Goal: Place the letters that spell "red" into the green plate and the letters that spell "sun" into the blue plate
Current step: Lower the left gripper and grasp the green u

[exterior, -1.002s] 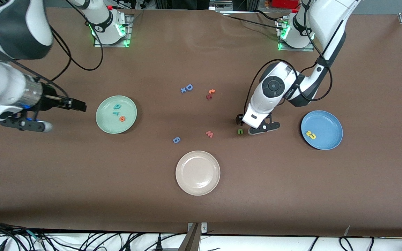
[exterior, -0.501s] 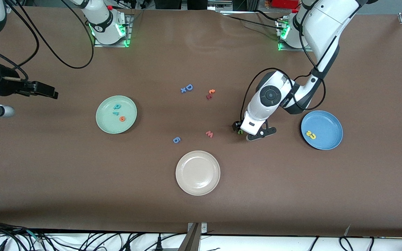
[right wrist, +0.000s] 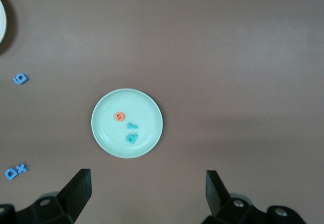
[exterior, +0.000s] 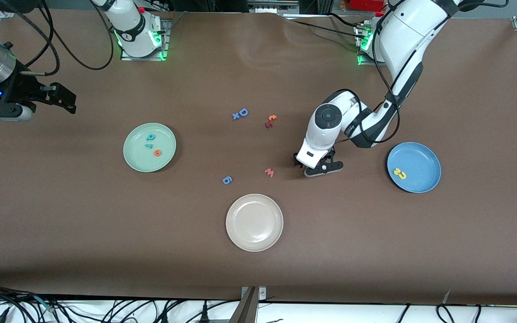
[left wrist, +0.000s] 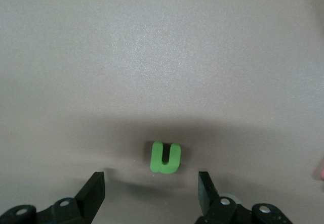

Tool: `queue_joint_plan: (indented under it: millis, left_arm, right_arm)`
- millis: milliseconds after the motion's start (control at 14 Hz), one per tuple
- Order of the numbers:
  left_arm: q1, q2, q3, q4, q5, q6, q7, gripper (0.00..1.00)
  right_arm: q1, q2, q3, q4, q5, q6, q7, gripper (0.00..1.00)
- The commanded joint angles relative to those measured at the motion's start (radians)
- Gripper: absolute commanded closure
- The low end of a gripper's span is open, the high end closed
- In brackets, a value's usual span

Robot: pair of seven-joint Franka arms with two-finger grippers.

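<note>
My left gripper point(left wrist: 150, 183) hangs spread around the green n point(left wrist: 165, 157), right gripper point(right wrist: 147, 186) waiting wide open; next I pinch it for the blue plate point(exterior: 425, 160).

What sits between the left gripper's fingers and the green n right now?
Nothing: in the left wrist view the left gripper is open, with bare brown table between either finger and the green n.

The only things to read here are the foam letters themselves. In the green plate point(exterior: 137, 159) lie d point(exterior: 151, 137), r point(exterior: 148, 145) and e point(exterior: 156, 153). On the table point(exterior: 375, 251) lie D point(exterior: 243, 112), g point(exterior: 226, 180) and w point(exterior: 269, 172). The two yellow letters point(exterior: 400, 173) in the blue plate point(exterior: 424, 179) are too small to read.
</note>
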Motion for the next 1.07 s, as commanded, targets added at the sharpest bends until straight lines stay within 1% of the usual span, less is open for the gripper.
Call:
queue_joint_plan:
  millis: [0,72,215,286,358,429,501,644,716,787,930,1002]
  left_arm:
    - [-0.009,0.021,0.006,0.024,0.04,0.002,-0.022,0.18]
    - [-0.012,0.021,0.008,0.024,0.04,0.002,-0.025,0.2]
    - [-0.016,0.021,0.006,0.024,0.038,0.002,-0.032,0.24]
    - [-0.018,0.023,0.006,0.025,0.038,0.002,-0.032,0.3]
    - [-0.019,0.029,0.008,0.03,0.04,0.002,-0.032,0.35]
    - [-0.024,0.032,0.008,0.038,0.042,0.002,-0.03,0.4]
    - [-0.026,0.033,0.008,0.038,0.043,0.002,-0.03,0.44]
    - [-0.026,0.033,0.008,0.039,0.043,0.002,-0.03,0.46]
    - [-0.027,0.033,0.008,0.039,0.043,0.002,-0.03,0.49]
    - [-0.03,0.033,0.008,0.039,0.043,0.002,-0.03,0.52]
    - [-0.03,0.033,0.008,0.039,0.043,0.002,-0.028,0.63]
    - [-0.03,0.033,0.008,0.039,0.043,0.002,-0.027,0.67]
  right_arm:
    - [-0.027,-0.021,-0.034,-0.031,0.065,0.043,-0.016,0.0]
    - [-0.021,-0.018,-0.059,-0.025,0.066,0.025,-0.016,0.0]
    - [-0.015,-0.009,-0.061,-0.001,0.064,0.019,-0.019,0.0]
    - [-0.012,0.011,-0.061,0.022,0.061,0.007,-0.019,0.0]
    - [-0.012,0.028,-0.061,0.056,0.066,-0.019,-0.018,0.0]
    - [-0.011,0.033,-0.061,0.067,0.066,-0.036,-0.016,0.0]
    - [-0.011,0.03,-0.064,0.065,0.069,-0.041,-0.016,0.0]
    - [-0.011,0.028,-0.076,0.064,0.067,-0.058,-0.012,0.0]
    - [-0.009,0.027,-0.076,0.064,0.066,-0.056,-0.009,0.0]
    - [-0.007,0.024,-0.076,0.064,0.066,-0.058,-0.007,0.0]
    - [-0.007,0.019,-0.076,0.058,0.07,-0.053,-0.006,0.0]
    - [-0.009,0.027,-0.084,0.058,0.084,-0.043,-0.004,0.0]
